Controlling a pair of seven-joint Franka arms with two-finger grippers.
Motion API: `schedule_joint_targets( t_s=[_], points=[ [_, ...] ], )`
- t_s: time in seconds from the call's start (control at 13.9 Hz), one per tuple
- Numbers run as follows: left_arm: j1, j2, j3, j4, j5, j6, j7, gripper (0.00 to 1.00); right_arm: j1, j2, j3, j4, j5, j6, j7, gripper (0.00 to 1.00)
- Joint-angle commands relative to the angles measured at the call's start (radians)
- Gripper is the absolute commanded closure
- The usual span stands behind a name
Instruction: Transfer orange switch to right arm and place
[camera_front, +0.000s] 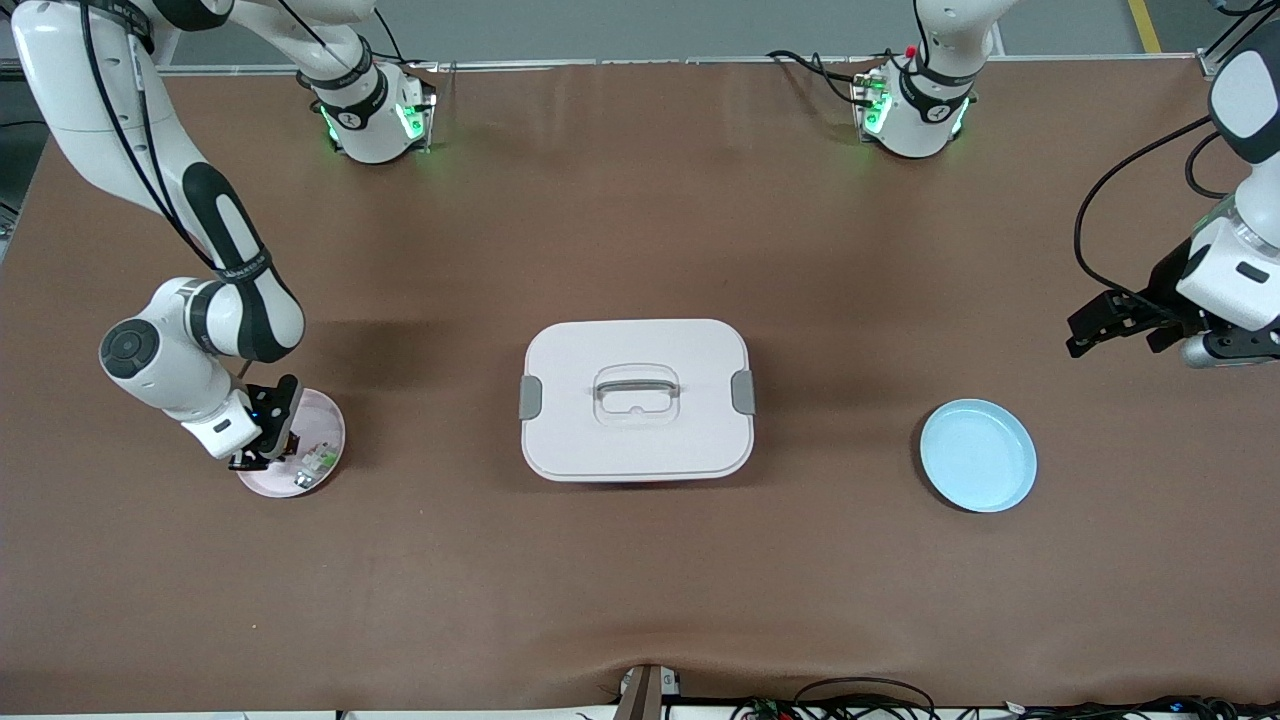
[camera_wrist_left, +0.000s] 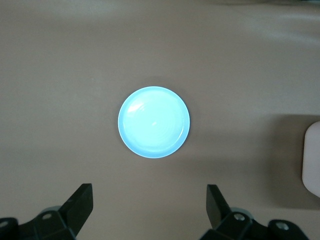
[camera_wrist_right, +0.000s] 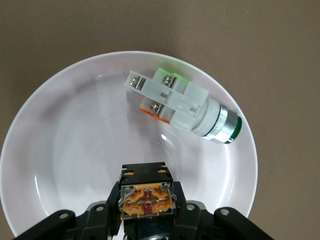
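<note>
Right gripper (camera_wrist_right: 147, 212) is down in the pink plate (camera_front: 325, 470) at the right arm's end of the table, fingers pinching the orange switch (camera_wrist_right: 146, 192), a small black block with an orange middle. From the wrist view the switch sits between the pads, at or just above the plate floor; I cannot tell whether it touches the surface.

Judgement: the step in hand is the release into the plate. The task sentence names a transfer to the right arm, yet here the right arm is the one holding; I record what shows.

Next move calls for opening the fingers and leaving the switch in the plate.

White-and-green part (camera_wrist_right: 182, 107) lies in the same plate, at 1 o'clock from the switch in the right wrist view, near but apart. A tilted lift could nudge it.

White lidded box (camera_front: 636, 398) stands at table centre, at 3 o'clock from the pink plate in the front view, directly on the path across.

Left gripper (camera_wrist_left: 150, 205) waits spread wide, empty, in the air over bare table beside the blue plate (camera_front: 978, 455).
</note>
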Motion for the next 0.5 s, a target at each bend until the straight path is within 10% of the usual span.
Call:
schedule_joint_targets(
  t_s=[0.0,0.43],
  points=[
    [0.002,0.008,-0.008,0.059,-0.009,-0.067,0.001,0.00,-0.005,0.014,0.001,0.003,-0.026,0.021,0.028,0.01],
    [0.002,0.007,-0.008,0.136,-0.022,-0.150,-0.003,0.00,-0.002,0.012,0.001,0.003,-0.023,0.008,0.079,0.00]
  ],
)
